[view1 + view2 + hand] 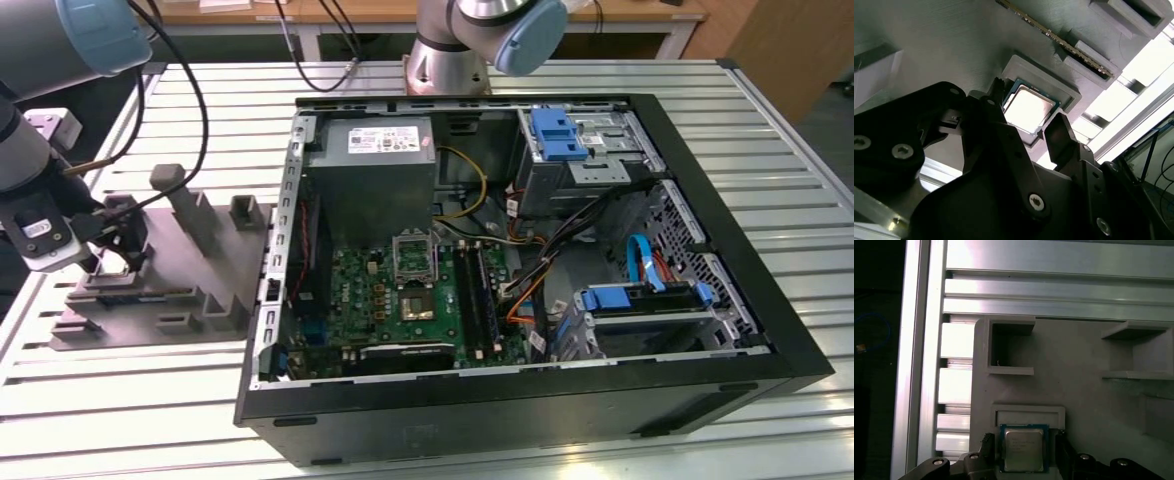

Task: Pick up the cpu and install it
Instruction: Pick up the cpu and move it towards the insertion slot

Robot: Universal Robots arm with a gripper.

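The cpu (1024, 448) is a small silvery square chip lying flat in a shallow pocket of the grey holder block (1079, 380). My gripper (1024, 452) is lowered over it, with one black finger (988, 446) on either side and a narrow gap showing at each edge, so it stands open around the chip. In the second wrist view the cpu (1027, 106) reflects light between the same fingers (1056, 131) of the gripper (1026, 111). In the exterior view the gripper (114, 262) hangs over the holder block (174, 270) at the exterior view's left, beside the open computer case (534, 400).
Inside the case lies the green circuit board (387, 305) with its metal-framed socket (415, 252), a power supply (380, 150), blue-tabbed drive bays (561, 135) and loose cables (587, 230). The holder block has upright posts (171, 185) and slots. Everything rests on a slatted aluminium table (120, 400).
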